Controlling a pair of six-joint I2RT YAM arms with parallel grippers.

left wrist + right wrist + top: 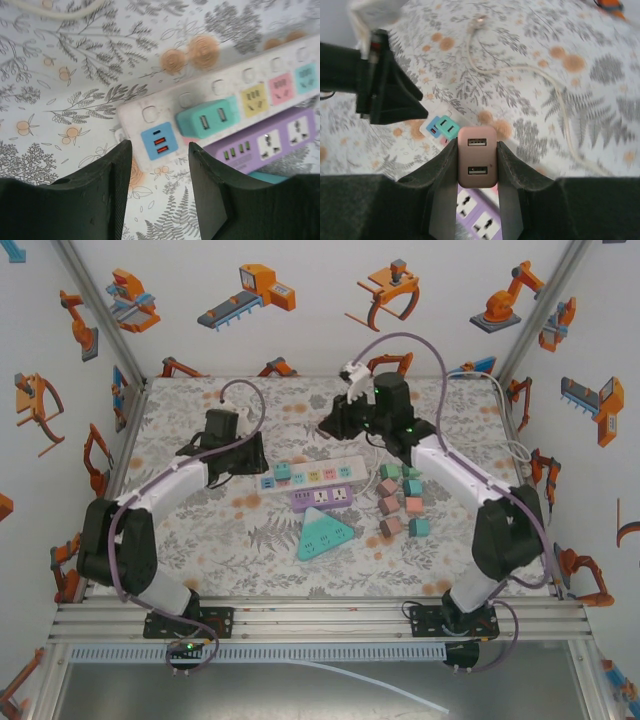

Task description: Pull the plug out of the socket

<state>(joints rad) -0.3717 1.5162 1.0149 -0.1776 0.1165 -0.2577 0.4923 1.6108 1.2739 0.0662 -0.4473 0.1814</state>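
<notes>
Where right fingers (pixel 442 175) pinch, pink plug (pixel 477 157) between

left arm (pixel 175 481), right arm (pixel 450 472): white link shells, black joint housings, black base plates (pixel 188 623); lilac cable (pixel 420 344) looped along each; green leds (pixel 377 392) on right arm; left gripper (pixel 160 150), right gripper (pixel 476 148): matte black wedge fingers, faintly scuffed

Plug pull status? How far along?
Done: pink USB plug is out, clamped in the right gripper, held clear of the white power strip. In hand: left gripper, open, is at that strip's end. Left: teal plug is seated there.
</notes>
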